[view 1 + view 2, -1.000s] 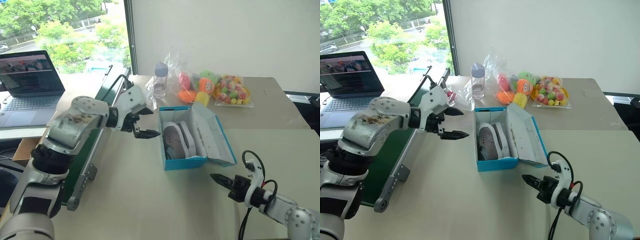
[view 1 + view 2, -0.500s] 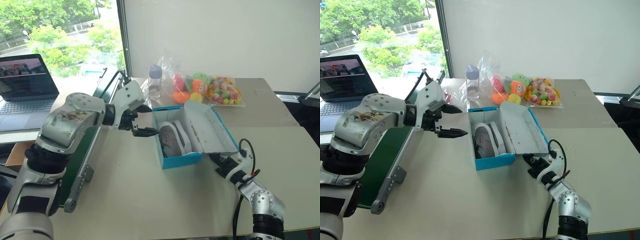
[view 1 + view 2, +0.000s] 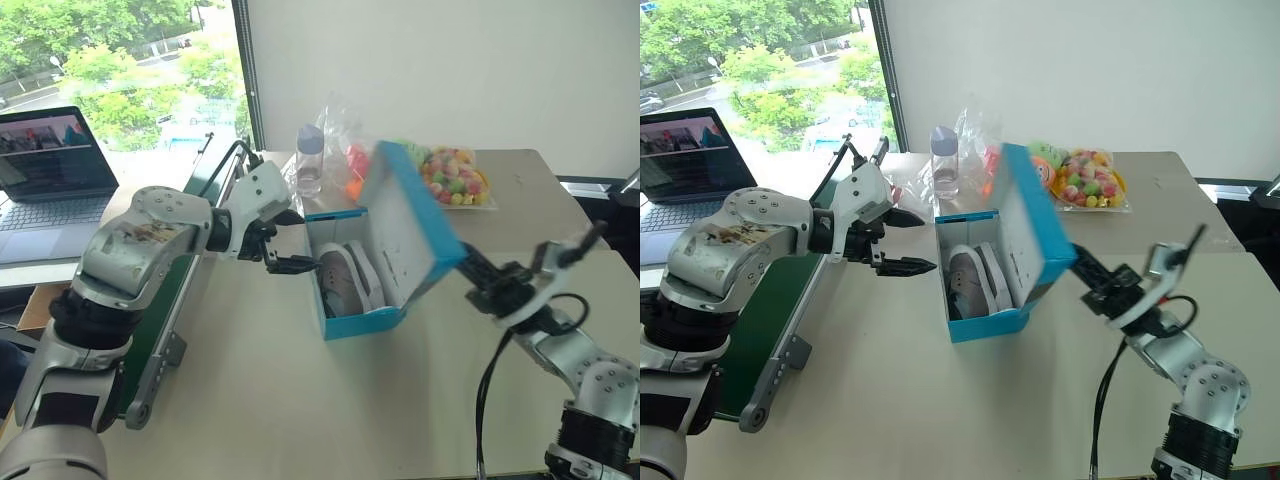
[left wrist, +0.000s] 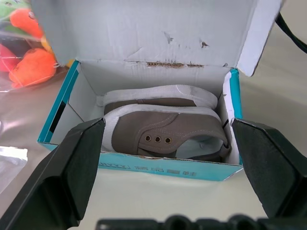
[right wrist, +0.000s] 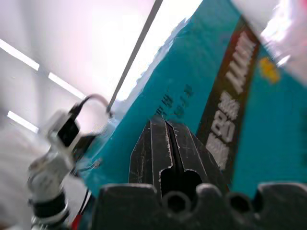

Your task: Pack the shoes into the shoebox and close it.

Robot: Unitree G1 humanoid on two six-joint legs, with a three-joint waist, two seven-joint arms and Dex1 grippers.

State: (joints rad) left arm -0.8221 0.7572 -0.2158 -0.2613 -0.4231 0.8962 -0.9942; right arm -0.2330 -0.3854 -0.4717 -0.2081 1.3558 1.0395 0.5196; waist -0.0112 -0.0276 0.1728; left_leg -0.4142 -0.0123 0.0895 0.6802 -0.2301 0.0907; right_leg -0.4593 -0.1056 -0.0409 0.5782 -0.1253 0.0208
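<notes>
The blue shoebox [image 3: 365, 322] stands mid-table with both grey shoes [image 3: 345, 280] lying side by side inside it, also visible as the shoes [image 4: 163, 129] in the left wrist view. Its lid [image 3: 405, 225] is raised on its hinge and stands about upright, white inside facing the shoes. My right gripper [image 3: 470, 265] is shut, its tip pressed against the lid's blue outer face [image 5: 192, 91] beside the black stripe. My left gripper [image 3: 290, 240] hovers open just left of the box, holding nothing.
A long green-black conveyor [image 3: 190, 260] runs along the table's left side, with a laptop [image 3: 50, 160] beyond it. A clear bottle [image 3: 310, 160] and bags of colourful plush toys [image 3: 455, 175] sit behind the box. Bare tabletop lies in front of the box.
My right gripper rose from the tabletop to the lid's underside and swung the lid up from lying flat open to standing about upright. The left gripper kept still.
</notes>
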